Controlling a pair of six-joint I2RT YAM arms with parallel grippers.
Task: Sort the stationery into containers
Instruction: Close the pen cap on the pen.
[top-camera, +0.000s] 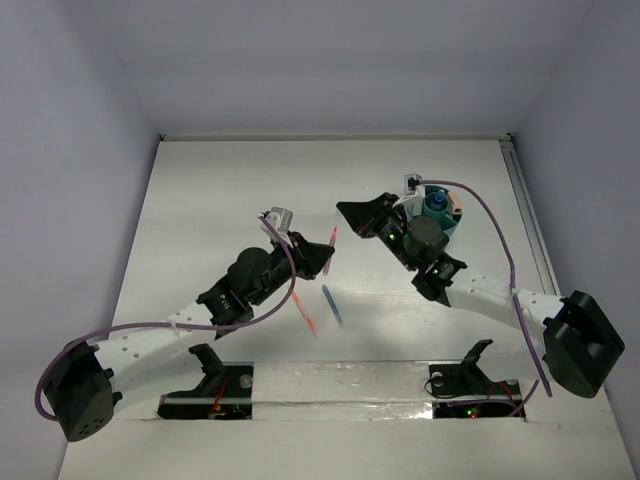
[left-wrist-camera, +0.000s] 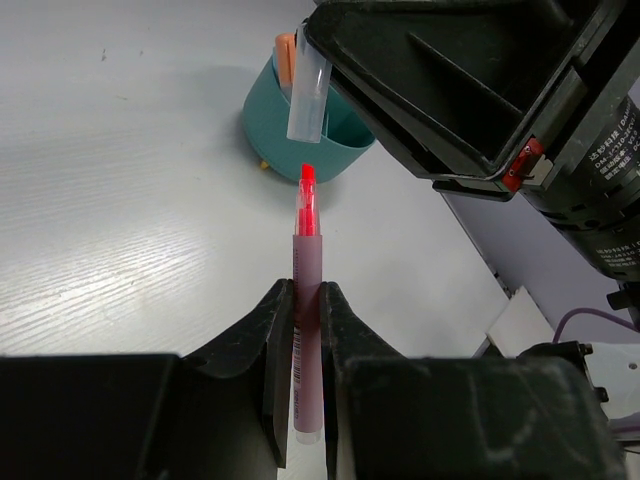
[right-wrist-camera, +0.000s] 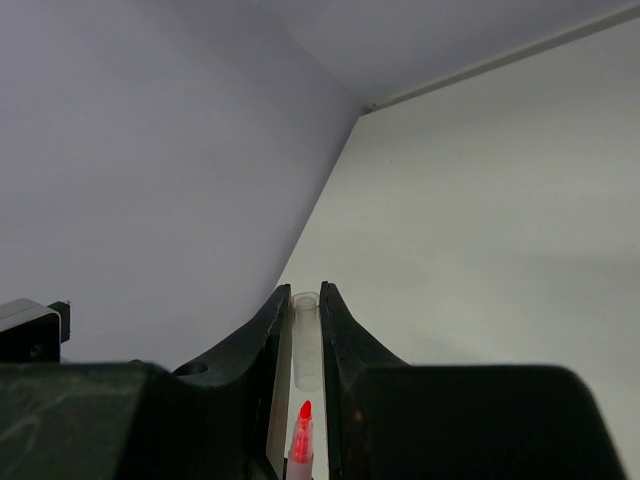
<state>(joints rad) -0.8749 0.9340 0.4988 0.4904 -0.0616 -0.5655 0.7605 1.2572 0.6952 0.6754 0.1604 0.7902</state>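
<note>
White table (top-camera: 200, 200); left tool (left-wrist-camera: 306, 295) tight on pen (left-wrist-camera: 308, 250), right tool (right-wrist-camera: 304, 298) on cap (right-wrist-camera: 307, 350).

Translucent pink plastic forms the pen (left-wrist-camera: 308, 330), its red tip glossy; the cap (left-wrist-camera: 306, 95) is frosted clear plastic. The left gripper (left-wrist-camera: 307, 300) shows matt black plastic, faintly scuffed. The teal cup (left-wrist-camera: 265, 122) looks smooth, slightly glossy plastic; the white table (left-wrist-camera: 120, 220) is matt with a wood-grain texture.

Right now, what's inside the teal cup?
A blue-capped bottle and an orange item stand in the teal cup. The right arm covers part of it, so anything else inside is hidden.
</note>
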